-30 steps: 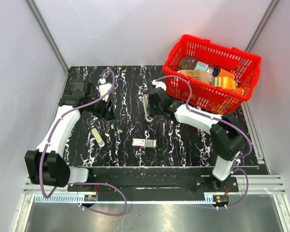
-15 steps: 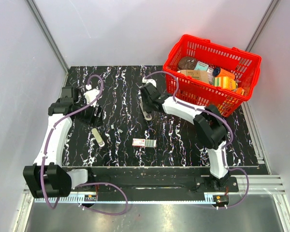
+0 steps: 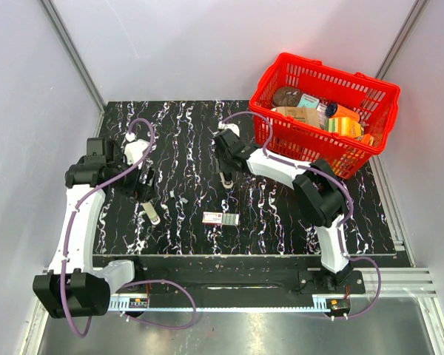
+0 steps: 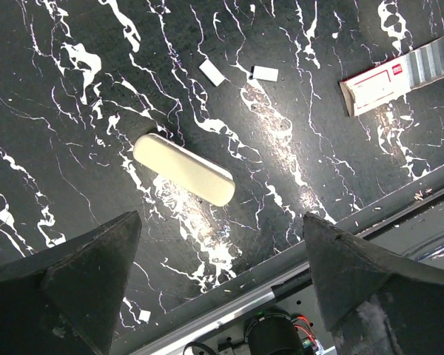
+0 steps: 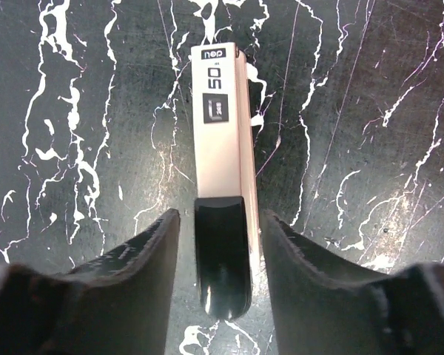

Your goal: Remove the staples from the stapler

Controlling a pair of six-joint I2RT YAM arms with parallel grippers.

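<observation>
- Stapler (image 5: 220,126) flat on the black marbled table (image 3: 185,140), left of the red basket (image 3: 296,137) — pale top printed "50", black end nearest the wrist camera.
- Right gripper (image 5: 222,216) spread, one finger on each side of that black end. Narrow gaps on both sides, so not clenched on it.
- Left gripper (image 4: 220,220) released too, fingers wide apart, above a cream bar (image 4: 183,168) lying slantwise on the table.
- Two white chips (image 4: 212,72) just beyond the bar — near each other, not touching.
- Red-and-white box (image 3: 220,218) between the two arms, near the front edge, well apart from the stapler.
- Basket packed with groceries at the far right corner, its near wall just beside the right arm.
</observation>
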